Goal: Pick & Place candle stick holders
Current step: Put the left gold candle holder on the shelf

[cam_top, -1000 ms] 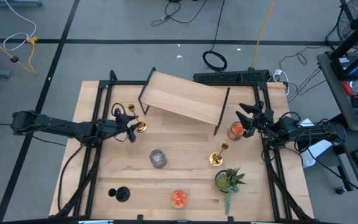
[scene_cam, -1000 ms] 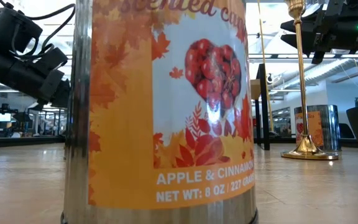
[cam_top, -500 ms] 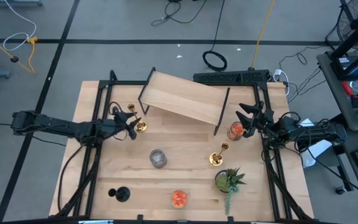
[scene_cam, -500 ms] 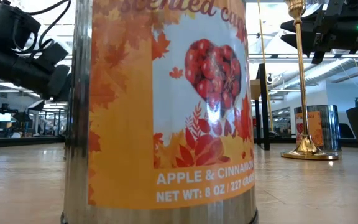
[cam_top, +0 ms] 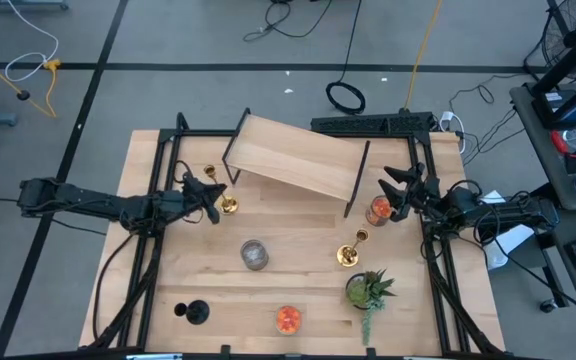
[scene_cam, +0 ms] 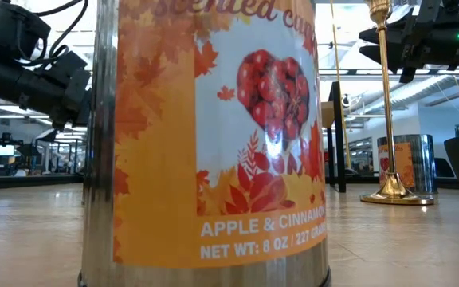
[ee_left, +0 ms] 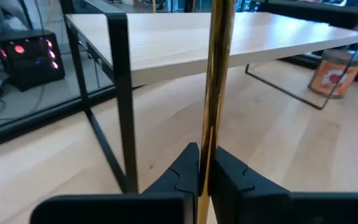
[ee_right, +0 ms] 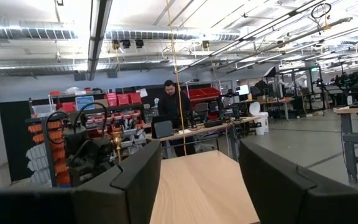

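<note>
Workshop floor with cables surrounds a pale wooden surface carrying a low wooden shelf on black legs at 12 o'clock.

Left pincer, at 10 o'clock on the surface, is clenched on the stem of a tall gold candlestick; the left wrist view shows both fingers pressed against the gold stem, with the shelf leg just beside it. From above, its base sits beside the shelf's near-left corner.

Right pincer, at 2 o'clock, is spread wide and holds nothing; the right wrist view shows a clear gap between its fingers. It hangs just beside an orange candle tin.

Outward: second gold candlestick stands right of centre, grey cup at centre, black holder at 7 o'clock, orange-red tin at 6 o'clock, green potted plant at 5 o'clock.

Risks, as judged:
- Slim polished stem could slip or rotate in the grip, since the hold is narrow and the base is heavy.
- Moving it could knock stem or base against the shelf leg or the shelf edge, tipping it.

Count: gold candlesticks 2; black holder 1; grey cup 1; orange tins 2; plant 1; shelf 1.
</note>
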`<control>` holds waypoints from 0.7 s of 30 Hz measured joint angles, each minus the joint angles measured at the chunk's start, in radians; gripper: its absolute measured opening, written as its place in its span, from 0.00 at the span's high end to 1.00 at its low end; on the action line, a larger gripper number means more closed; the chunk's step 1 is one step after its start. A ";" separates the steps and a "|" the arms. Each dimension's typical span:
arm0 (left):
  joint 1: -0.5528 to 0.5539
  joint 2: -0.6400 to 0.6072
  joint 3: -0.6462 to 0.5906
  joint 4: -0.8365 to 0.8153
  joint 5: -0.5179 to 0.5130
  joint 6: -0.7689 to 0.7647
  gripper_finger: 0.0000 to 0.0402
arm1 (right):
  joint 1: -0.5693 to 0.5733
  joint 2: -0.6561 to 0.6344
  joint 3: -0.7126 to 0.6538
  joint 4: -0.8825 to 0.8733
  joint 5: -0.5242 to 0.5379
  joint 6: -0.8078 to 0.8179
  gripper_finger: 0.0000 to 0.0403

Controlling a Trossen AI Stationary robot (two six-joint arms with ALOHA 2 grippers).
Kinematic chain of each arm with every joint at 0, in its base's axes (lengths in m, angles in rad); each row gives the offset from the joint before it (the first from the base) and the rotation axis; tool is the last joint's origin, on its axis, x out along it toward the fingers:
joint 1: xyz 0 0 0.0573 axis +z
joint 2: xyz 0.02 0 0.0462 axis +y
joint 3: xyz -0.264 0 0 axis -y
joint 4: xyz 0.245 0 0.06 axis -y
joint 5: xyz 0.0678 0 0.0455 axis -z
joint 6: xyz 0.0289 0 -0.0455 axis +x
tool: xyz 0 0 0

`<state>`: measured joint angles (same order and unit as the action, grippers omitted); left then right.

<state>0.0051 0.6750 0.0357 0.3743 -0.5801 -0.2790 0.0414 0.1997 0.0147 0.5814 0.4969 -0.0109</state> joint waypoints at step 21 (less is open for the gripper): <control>-0.219 0.062 0.456 -0.105 -0.137 0.235 0.96 | 0.000 0.000 0.000 -0.139 0.000 0.094 0.47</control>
<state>-0.2135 0.7366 0.4915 0.2695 -0.7171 -0.0442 0.0414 0.1997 0.0147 0.4425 0.4965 0.0833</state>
